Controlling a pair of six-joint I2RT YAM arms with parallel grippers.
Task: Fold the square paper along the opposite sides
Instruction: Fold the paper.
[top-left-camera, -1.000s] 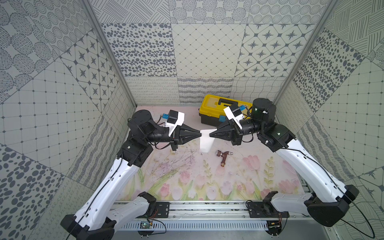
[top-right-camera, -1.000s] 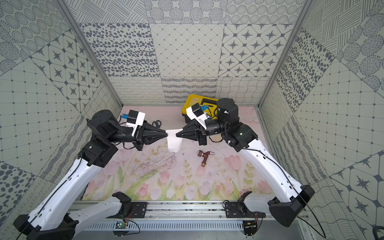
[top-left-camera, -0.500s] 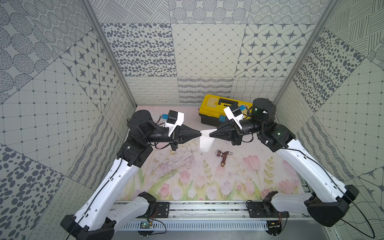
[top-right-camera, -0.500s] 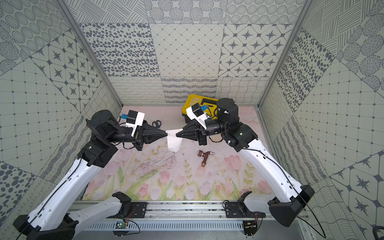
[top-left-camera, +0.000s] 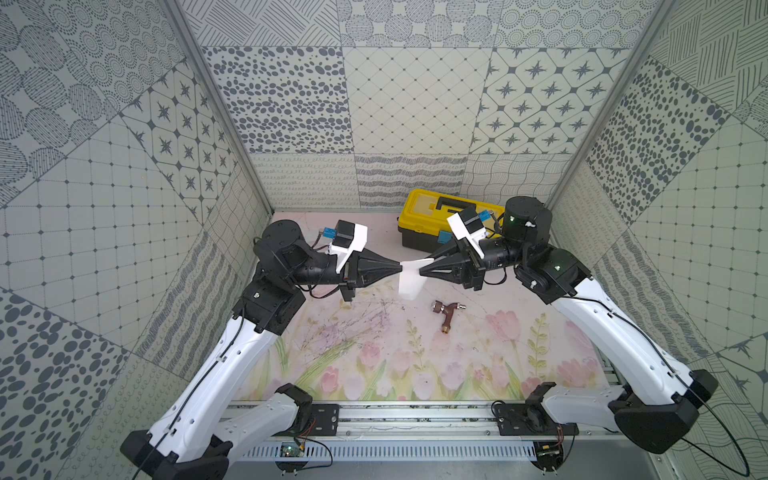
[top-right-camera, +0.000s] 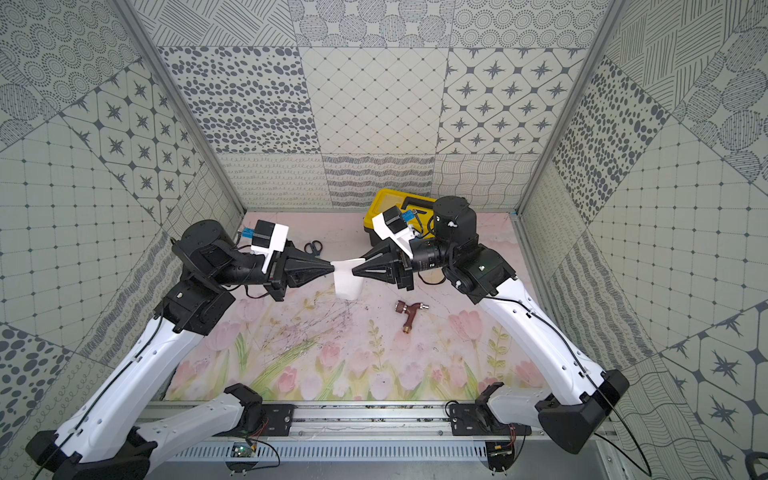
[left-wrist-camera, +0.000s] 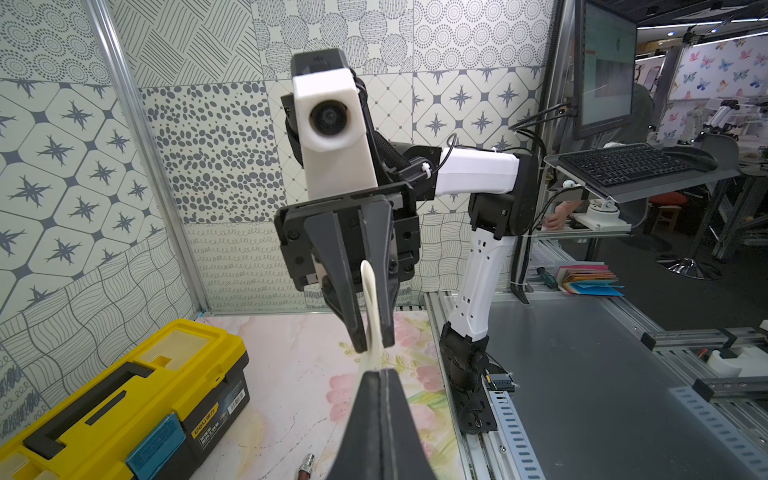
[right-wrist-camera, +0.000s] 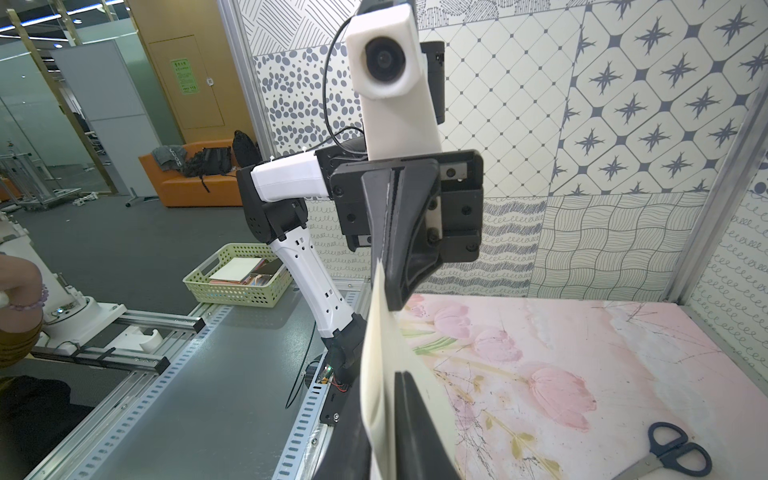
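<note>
Pinched the square paper (top-left-camera: 409, 282) with the left gripper (top-left-camera: 400, 268), jaws pressed flat together on the sheet's upper edge, as seen close up from the left wrist (left-wrist-camera: 376, 372). Met it tip to tip with the right gripper (top-left-camera: 421, 271) from the opposite side. Showed the right jaws standing a little apart in the left wrist view (left-wrist-camera: 371, 344), with the paper bowed into a narrow loop between them. Could not tell whether those fingers (left-wrist-camera: 340, 270) pressed on it at all. Saw much the same from the right wrist: sheet (right-wrist-camera: 386, 361) edge-on between the near fingers, reaching up to the left gripper's closed tip (right-wrist-camera: 392, 305).

Hung the paper in the air between the two tips, draping down over the floral mat (top-left-camera: 374, 353), in front of the yellow toolbox (top-left-camera: 419, 224) and near the brown tap fitting (top-left-camera: 446, 316). Could not tell whether its lower edge touched the mat. Left the scissors (top-right-camera: 313, 247) lying apart on the mat, behind the left gripper.

Against a second earlier, found only a slight shift in the top views: arms in the same pose, right jaws opened slightly, sheet's lower edge a little higher.
</note>
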